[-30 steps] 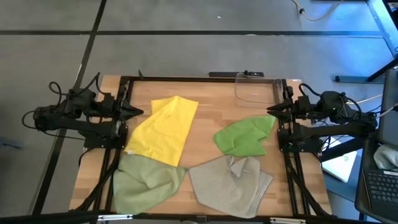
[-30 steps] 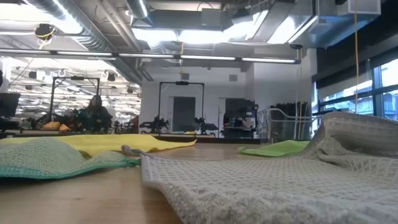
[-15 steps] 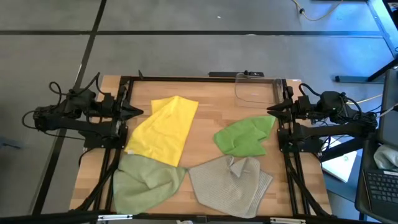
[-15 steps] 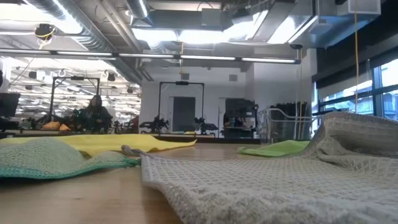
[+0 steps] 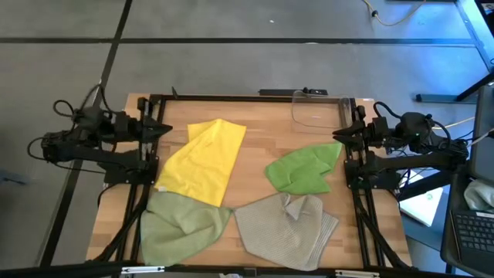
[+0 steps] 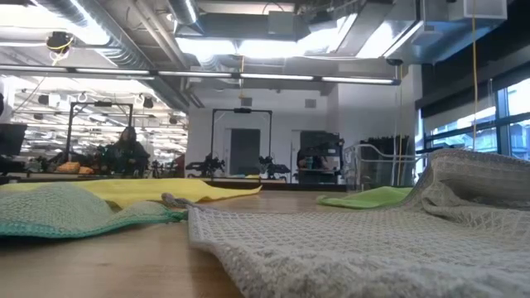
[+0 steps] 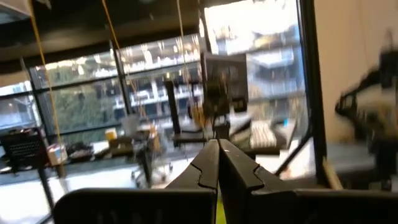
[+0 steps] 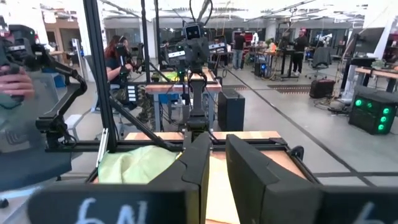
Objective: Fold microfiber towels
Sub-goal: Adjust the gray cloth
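Observation:
Four microfiber towels lie crumpled on the wooden table: a yellow one [image 5: 204, 158] at the far left, a bright green one [image 5: 302, 168] at the right, a pale olive one [image 5: 181, 224] at the near left and a grey-beige one [image 5: 285, 228] at the near middle. My left gripper [image 5: 166, 128] hovers shut over the table's left edge, tipped upward, beside the yellow towel's far corner. My right gripper [image 5: 336, 136] hovers level over the right edge, above the green towel's corner, its fingers [image 8: 200, 163] a little apart with nothing between them.
A clear plastic bin [image 5: 316, 110] stands at the far right corner. Black frame rails [image 5: 150, 177] run along the table's left and right edges. Bare wood [image 5: 258, 135] shows between the yellow and green towels. People [image 8: 118, 62] are in the room beyond the table.
My left gripper has tipped upward, its fingertips rising, and stays shut. The towels lie as before.

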Tool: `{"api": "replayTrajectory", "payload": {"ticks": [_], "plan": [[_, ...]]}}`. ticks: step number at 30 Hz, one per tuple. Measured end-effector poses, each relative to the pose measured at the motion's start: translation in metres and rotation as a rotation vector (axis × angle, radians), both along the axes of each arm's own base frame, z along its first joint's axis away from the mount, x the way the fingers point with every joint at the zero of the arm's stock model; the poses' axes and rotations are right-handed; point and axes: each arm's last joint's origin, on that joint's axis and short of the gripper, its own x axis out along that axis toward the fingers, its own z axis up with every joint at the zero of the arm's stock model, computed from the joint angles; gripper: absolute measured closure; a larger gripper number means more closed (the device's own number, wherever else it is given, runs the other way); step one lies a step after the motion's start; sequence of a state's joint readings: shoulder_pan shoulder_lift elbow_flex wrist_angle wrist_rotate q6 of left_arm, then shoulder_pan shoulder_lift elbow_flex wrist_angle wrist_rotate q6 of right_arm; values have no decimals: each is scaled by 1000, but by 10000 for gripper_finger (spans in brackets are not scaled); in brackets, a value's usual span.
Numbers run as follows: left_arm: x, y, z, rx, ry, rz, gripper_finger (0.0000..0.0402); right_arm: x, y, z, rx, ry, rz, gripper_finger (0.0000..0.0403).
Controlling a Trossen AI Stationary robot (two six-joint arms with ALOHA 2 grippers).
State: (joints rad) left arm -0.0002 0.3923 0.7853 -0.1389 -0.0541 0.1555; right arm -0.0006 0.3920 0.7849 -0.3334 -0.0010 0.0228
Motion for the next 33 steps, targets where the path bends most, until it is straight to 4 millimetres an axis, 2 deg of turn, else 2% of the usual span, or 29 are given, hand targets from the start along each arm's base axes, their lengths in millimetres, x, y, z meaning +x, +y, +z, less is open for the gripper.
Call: {"api": "replayTrajectory", "payload": {"ticks": [2, 5, 8, 10, 12, 16, 20, 22, 28, 33], "plan": [[-1, 0, 5, -39, -53, -11, 401, 0, 0, 1, 1, -14, 0, 345], [-1, 1, 11, 4, -114, 37, 401, 0, 0, 2, -3, -17, 0, 345], [1, 2, 12, -83, -126, 63, 401, 0, 0, 3, 16, -28, -5, 345], [15, 2, 5, -133, -68, 33, 401, 1, 0, 0, 68, -19, 3, 345], [35, 1, -11, -156, 33, 6, 400, 6, 1, -8, 132, 16, 40, 345], [76, -1, -41, -154, 221, -18, 376, 22, 5, -36, 232, 138, 177, 345], [116, -3, -71, -171, 411, -14, 334, 37, 5, -65, 198, 241, 159, 345], [132, -6, -78, -170, 460, -9, 309, 44, 3, -71, 146, 227, 112, 345], [168, -16, -100, -142, 596, 50, 247, 58, 3, -84, 130, 299, 86, 345], [187, -17, -112, -106, 620, 127, 238, 70, 1, -103, 140, 481, 16, 342]]}}
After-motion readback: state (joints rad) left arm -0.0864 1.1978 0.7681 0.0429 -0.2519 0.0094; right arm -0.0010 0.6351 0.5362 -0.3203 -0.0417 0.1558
